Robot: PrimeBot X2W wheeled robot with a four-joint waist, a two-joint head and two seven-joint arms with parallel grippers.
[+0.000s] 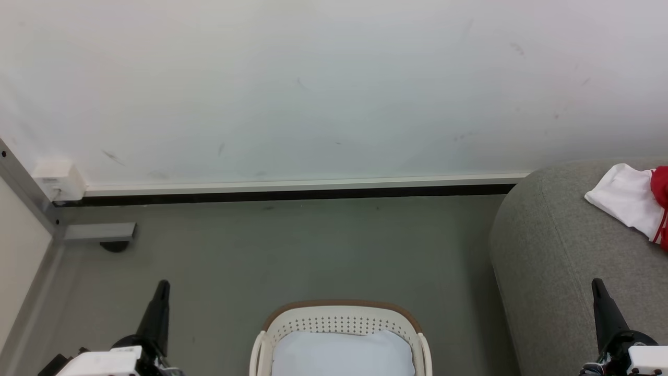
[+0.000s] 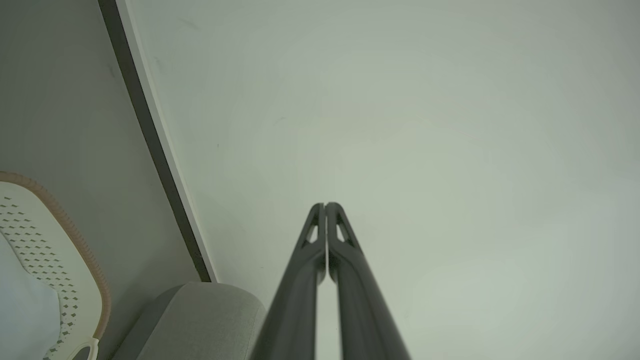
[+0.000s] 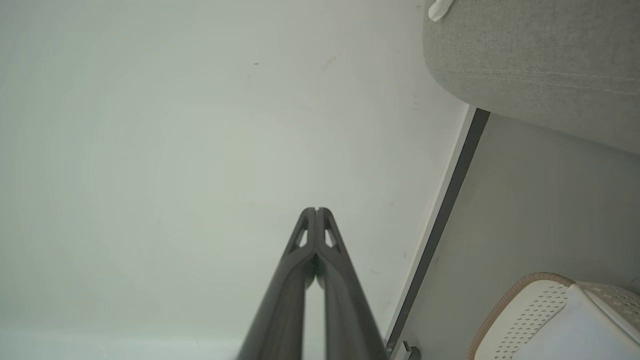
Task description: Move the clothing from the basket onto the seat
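left tool (image 1: 163, 284) pressed together, empty | right tool (image 1: 596, 282) same | risk: shut tools would just poke pale cloth (image 1: 342, 355) in basket (image 1: 342, 305); snagged pull could tip basket, short of seat (image 1: 548, 250)

Oval cream-white perforated plastic basket (image 1: 342, 308) with brown rim: near half cut by head view's bottom edge. Pale bluish-white soft mass (image 1: 342, 355) inside it: kind not tellable, lower part cut off. Large light-grey fabric seat (image 1: 548, 250): runs off right and bottom edges. White garment (image 1: 623, 196) and bright red garment (image 1: 661, 185) on seat: both cut by right edge, shapes unclear. Small white box (image 1: 58, 180) at wall's foot, left: too small to identify.
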